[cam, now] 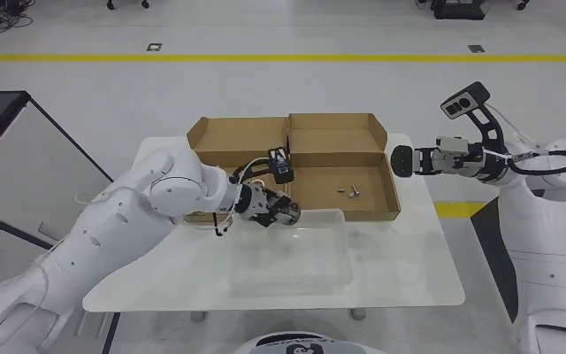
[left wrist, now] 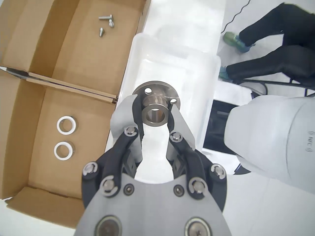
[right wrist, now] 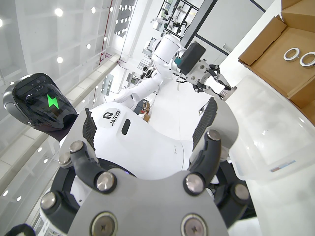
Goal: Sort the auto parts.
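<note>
A: The left gripper (left wrist: pixel 152 107) is clamped on the flanged metal hub (left wrist: pixel 157 99), over a corner of the clear bin (left wrist: pixel 172 57), beside the cardboard box (left wrist: pixel 37 50).

B: And the right gripper (right wrist: pixel 150 116)?

A: Spread wide, empty, at the edge of the white table (cam: pixel 407 265). The bolts (left wrist: pixel 105 23) and white rings (left wrist: pixel 65 136) lie in separate compartments. A yellow line (cam: pixel 283 57) crosses the grey floor (cam: pixel 265 88).
</note>
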